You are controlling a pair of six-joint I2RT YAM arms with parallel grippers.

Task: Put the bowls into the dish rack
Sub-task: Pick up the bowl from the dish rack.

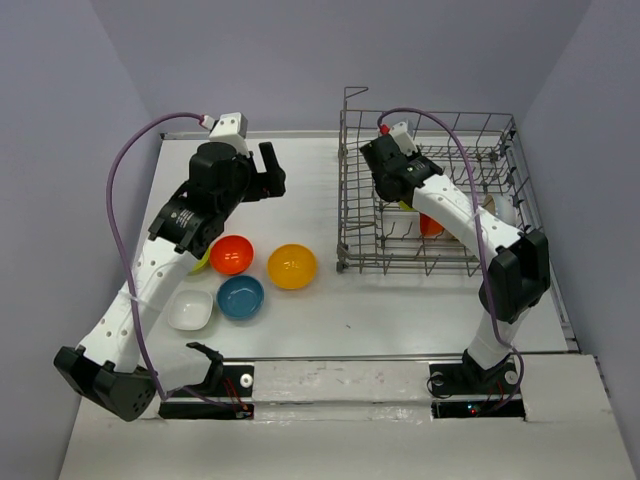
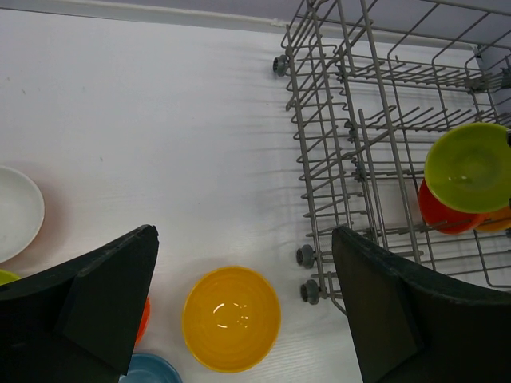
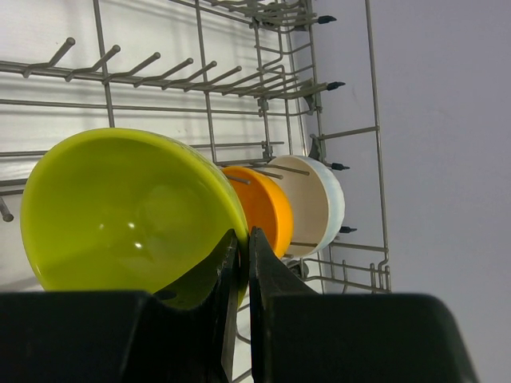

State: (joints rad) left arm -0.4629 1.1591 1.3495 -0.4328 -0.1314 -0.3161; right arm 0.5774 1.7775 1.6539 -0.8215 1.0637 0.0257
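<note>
The grey wire dish rack (image 1: 345, 200) stands at the right of the table. Inside it my right gripper (image 3: 243, 255) is shut on the rim of a lime green bowl (image 3: 120, 215). Behind that bowl an orange bowl (image 3: 259, 207) and a white bowl (image 3: 315, 203) stand on edge among the tines. A red-orange bowl (image 1: 431, 224) shows in the rack too. On the table lie a red-orange bowl (image 1: 231, 254), an orange-yellow bowl (image 1: 292, 266), a blue bowl (image 1: 240, 297) and a squarish white bowl (image 1: 190, 310). My left gripper (image 1: 272, 172) hangs open and empty above the table, behind the orange-yellow bowl (image 2: 231, 319).
A lime green bowl (image 1: 203, 262) peeks out from under the left arm, and a round white bowl (image 2: 12, 211) lies at the left edge of the left wrist view. The rack's castors (image 2: 306, 257) face the loose bowls. Purple walls close in the table.
</note>
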